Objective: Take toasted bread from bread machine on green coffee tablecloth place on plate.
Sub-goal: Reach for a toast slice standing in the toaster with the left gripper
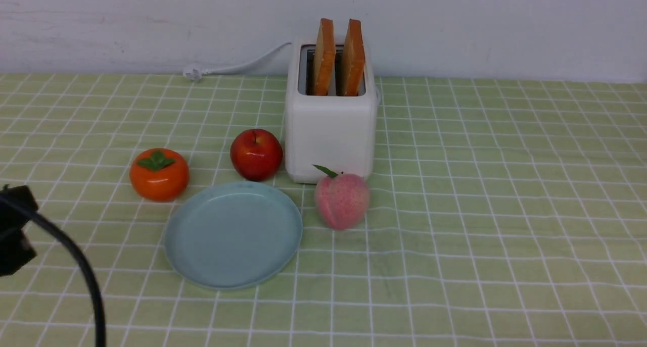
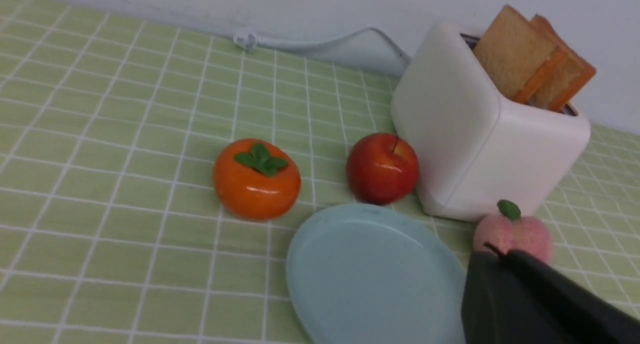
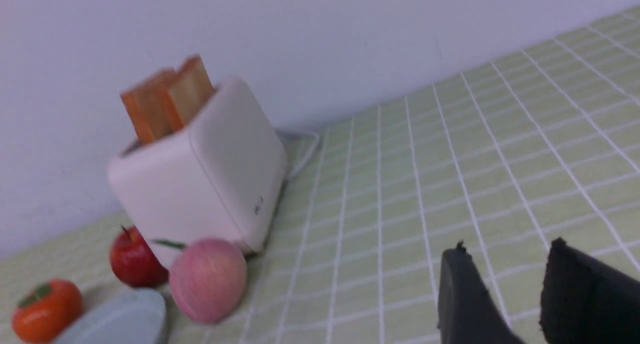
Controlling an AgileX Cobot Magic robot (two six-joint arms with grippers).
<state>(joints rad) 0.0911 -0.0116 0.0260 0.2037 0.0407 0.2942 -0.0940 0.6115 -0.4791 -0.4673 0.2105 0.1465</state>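
Your left gripper (image 2: 495, 259) has its jaws pressed together on nothing, high over the near left part of the green coffee tablecloth (image 1: 505, 210). Note the orange persimmon (image 1: 159, 175) in the cloth's left half, well apart from the left edge. Next comes the plate (image 1: 232, 236), lying flat left of centre, toward the near edge. The red apple (image 1: 256, 154) sits just behind its far rim. Locate the bread machine (image 1: 331, 135) at the middle of the far edge, its white cord (image 1: 242, 64) running left along that edge. Both slices of toasted bread (image 1: 323, 56) stand upright in its slots, side by side. A pink peach (image 1: 342, 200) sits just in front of the machine. Your right gripper (image 3: 507, 249) hovers over the right part of the cloth, jaws spread, holding nothing.
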